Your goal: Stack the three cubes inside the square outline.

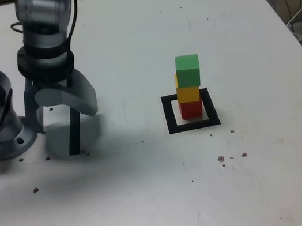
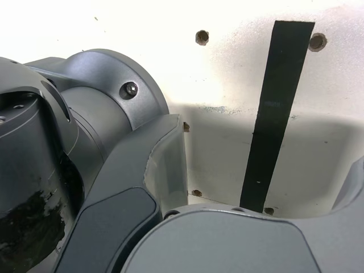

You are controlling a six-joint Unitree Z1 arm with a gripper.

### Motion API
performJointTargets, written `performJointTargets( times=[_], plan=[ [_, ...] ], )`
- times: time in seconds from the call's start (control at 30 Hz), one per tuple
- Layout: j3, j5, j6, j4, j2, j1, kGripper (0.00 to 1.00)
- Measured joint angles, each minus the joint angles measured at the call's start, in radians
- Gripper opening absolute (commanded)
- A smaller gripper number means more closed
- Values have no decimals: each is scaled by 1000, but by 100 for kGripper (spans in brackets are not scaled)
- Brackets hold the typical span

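Cubes (image 1: 189,93) were stacked inside the outline (image 1: 170,115), green topmost, red lowest. The gripper (image 1: 65,119) was held open at the exterior view's left.

White table (image 1: 267,174), drilled and scuffed (brightly lit, too).

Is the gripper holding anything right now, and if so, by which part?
Nothing is held: the gripper stands open over the black strip, and the green, yellow and red cubes are stacked away from it.
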Motion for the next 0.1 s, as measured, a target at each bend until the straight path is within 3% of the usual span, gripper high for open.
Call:
performJointTargets(
  times=[0.1],
  plan=[
    [0,-1,0,-3,3,0,100]
  ],
)
